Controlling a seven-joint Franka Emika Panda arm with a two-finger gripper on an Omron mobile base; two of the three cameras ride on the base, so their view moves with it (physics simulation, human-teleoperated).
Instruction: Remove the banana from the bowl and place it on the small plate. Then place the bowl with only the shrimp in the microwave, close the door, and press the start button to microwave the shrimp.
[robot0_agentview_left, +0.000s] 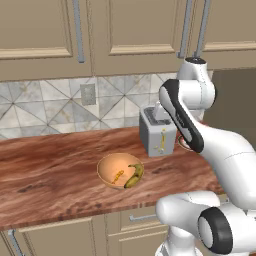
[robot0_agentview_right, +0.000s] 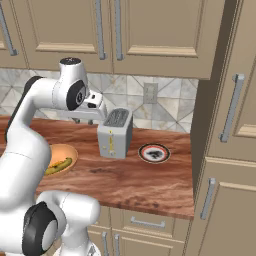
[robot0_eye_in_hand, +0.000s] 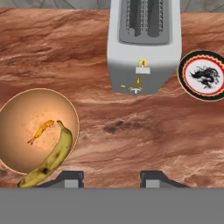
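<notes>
Banana lay in the bowl, off to one side of your raised pincer

Your gripper (robot0_eye_in_hand: 112, 177) hung high above the wooden counter (robot0_eye_in_hand: 144, 140), fingers partly apart and holding nothing. In the hand view the banana (robot0_eye_in_hand: 50, 158) lay toward the left edge. Its long axis ran diagonally, one tip near the middle of the bowl (robot0_eye_in_hand: 22, 127), the other over the rim. The shrimp (robot0_eye_in_hand: 40, 131) sat just beside it, apart. The toaster (robot0_eye_in_hand: 142, 48) stood beyond, with the small plate (robot0_eye_in_hand: 204, 75) on its right. Bare counter lay between bowl and toaster, so a descent looked unobstructed.
</notes>
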